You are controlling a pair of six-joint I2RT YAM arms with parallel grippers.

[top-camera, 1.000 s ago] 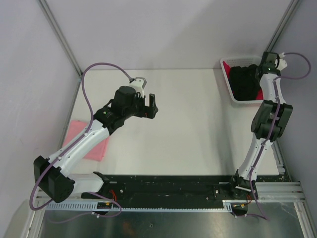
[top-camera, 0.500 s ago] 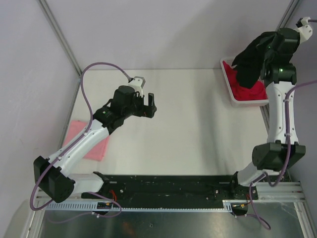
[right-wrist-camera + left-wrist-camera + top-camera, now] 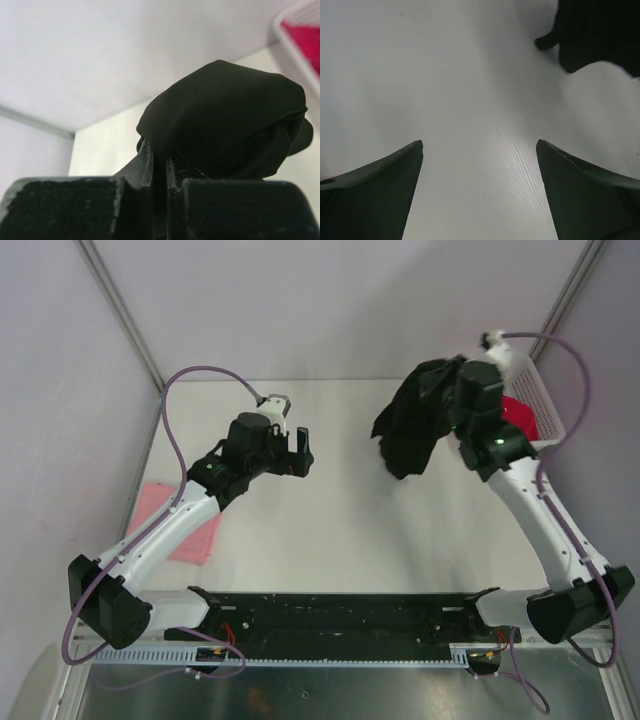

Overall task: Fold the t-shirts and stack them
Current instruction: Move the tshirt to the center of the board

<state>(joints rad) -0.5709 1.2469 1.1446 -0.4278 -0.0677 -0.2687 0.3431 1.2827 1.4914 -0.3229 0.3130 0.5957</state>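
When the desk [image 3: 350, 530] is seen from above, the black t-shirt [image 3: 410, 430] is held up in the air over the far right part of it, hanging down in a crumpled bunch from the right gripper [image 3: 447, 405], which is pinched tight on the cloth. The red t-shirt [image 3: 520, 416] is seen in the white basket [image 3: 550, 400] just behind the right arm, at the far right corner. The pink t-shirt [image 3: 160, 508] is laid flat at the left edge of the desk, partly hidden under the left arm. The left gripper [image 3: 300, 452] is held wide over the middle of the desk, well apart from the black t-shirt, and nothing is held in it. In the left wrist view, the two dark fingers [image 3: 375, 200] are spread far apart over bare white desk [image 3: 445, 75], and a bit of the black t-shirt [image 3: 600, 35] is seen at the top right. In the right wrist view, the right gripper [image 3: 159, 170] is nearly closed, and a fold of the black t-shirt [image 3: 225, 125] is squeezed between its fingers and bunched up above them. A bit of the red t-shirt [image 3: 305, 40] is seen inside the basket [image 3: 282, 22] at the top right.
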